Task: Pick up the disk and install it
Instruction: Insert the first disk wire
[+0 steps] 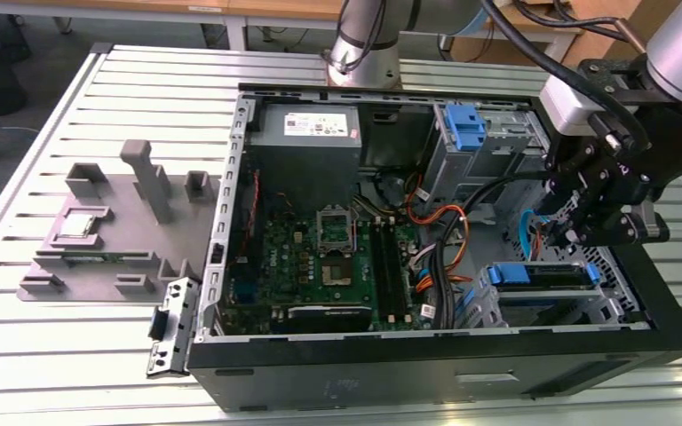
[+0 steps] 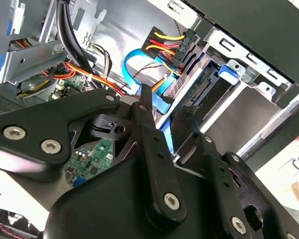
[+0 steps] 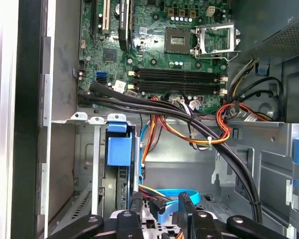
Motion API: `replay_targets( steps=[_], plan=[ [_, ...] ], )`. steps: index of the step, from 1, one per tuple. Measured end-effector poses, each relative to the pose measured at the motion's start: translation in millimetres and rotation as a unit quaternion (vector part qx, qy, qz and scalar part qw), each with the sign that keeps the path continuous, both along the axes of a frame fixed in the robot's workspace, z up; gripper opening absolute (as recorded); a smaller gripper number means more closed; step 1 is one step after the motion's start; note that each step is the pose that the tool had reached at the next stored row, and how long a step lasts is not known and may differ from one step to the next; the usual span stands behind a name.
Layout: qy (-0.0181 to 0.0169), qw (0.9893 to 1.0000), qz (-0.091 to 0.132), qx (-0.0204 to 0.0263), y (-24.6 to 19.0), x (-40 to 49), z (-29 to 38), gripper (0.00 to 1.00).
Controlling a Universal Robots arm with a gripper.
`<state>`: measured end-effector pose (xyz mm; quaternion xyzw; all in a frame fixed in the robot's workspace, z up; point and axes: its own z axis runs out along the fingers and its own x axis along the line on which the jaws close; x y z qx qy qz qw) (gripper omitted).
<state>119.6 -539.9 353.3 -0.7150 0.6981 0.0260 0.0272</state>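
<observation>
In the exterior view, an open computer case (image 1: 436,355) lies on a slatted metal worktop (image 1: 33,337), with a grey fixture tray (image 1: 104,231) beside it on the exterior view's left. The claw (image 1: 572,238) hangs inside the case at the exterior view's right, above the drive cage in the near right corner. The disk (image 1: 539,277) sits in that cage, and its blue carrier shows along the top edge. It looks lodged in its bay rather than carried, so the pick-up seems done and the installing step is in hand.

In the second wrist view, the claw (image 2: 167,104) is released: its two dark fingers (image 2: 144,114) stand apart with nothing clearly clamped. The disk (image 2: 204,92) lies just beyond them in the cage. A blue data cable (image 2: 134,59) and a bundle of red, yellow and black power wires (image 2: 164,42) run close by. Whether a finger touches the cable cannot be told.

In the first wrist view, the claw (image 3: 159,199) points toward the bay, where the disk (image 3: 118,149) stands edge-on between the cage walls. The motherboard (image 3: 179,50) is farther off. The blue cable crosses the gap between the fingers. By the look of it, any further move calls for a straight, gentle path that keeps clear of these cables, and for a check that the carrier is fully home.
</observation>
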Motion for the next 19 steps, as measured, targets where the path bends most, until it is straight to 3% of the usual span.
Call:
replay_targets(
  steps=[13, 19],
  plan=[
    [0.0, 1.0, 0.0, -0.0012, 0.0, 0.0, -0.8, 0.42],
    [0.0, 1.0, 0.0, -0.0013, 0.0, 0.0, -0.8, 0.34]
  ],
)
